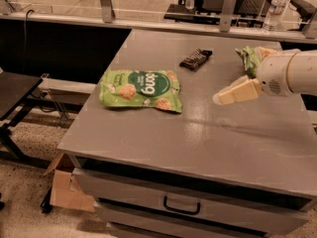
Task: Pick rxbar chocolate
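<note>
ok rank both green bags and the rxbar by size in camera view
large green snack bag
smaller green bag (partly behind the arm, so unsure)
rxbar chocolate
The gripper hangs over the table's right side

A large green snack bag (141,89) lay flat on the left half of the grey table (198,148). A smaller wrinkled green bag (249,58) sat far right, just behind the gripper (220,98), which hung above the table's right side. A cardboard box (67,190) stood on the floor below, and a water bottle (274,9) beyond.

Matt grey table (223,143), seemingly plastic gripper (218,98) above
</note>
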Tool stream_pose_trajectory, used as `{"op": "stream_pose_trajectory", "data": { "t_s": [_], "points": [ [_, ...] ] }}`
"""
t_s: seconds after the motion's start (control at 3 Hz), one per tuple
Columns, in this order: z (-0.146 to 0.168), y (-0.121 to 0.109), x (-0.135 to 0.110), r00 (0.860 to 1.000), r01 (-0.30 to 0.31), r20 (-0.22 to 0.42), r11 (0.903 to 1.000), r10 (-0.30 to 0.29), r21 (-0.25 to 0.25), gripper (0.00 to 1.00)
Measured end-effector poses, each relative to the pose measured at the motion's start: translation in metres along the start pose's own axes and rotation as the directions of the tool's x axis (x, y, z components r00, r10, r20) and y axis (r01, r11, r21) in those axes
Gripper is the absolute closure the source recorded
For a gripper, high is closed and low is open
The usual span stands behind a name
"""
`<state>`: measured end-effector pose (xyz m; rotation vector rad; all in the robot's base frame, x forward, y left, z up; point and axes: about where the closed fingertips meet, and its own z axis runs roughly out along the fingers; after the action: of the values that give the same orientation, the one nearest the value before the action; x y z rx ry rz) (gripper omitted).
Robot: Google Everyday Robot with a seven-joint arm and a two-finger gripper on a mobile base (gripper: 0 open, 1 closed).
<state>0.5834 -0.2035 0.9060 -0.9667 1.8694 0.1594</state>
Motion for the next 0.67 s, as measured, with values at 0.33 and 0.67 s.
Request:
{"op": "stream_pose_trajectory", "data": {
  "t_s": [0.33, 0.67],
  "points": [
    [0.004, -0.002, 0.0, 1.0, -0.022, -0.002, 0.9993, 0.022, 0.03, 0.0],
    [0.037, -0.006, -0.011, 0.998, -0.045, 0.05, 0.9988, 0.044, 0.021, 0.0]
  ]
}}
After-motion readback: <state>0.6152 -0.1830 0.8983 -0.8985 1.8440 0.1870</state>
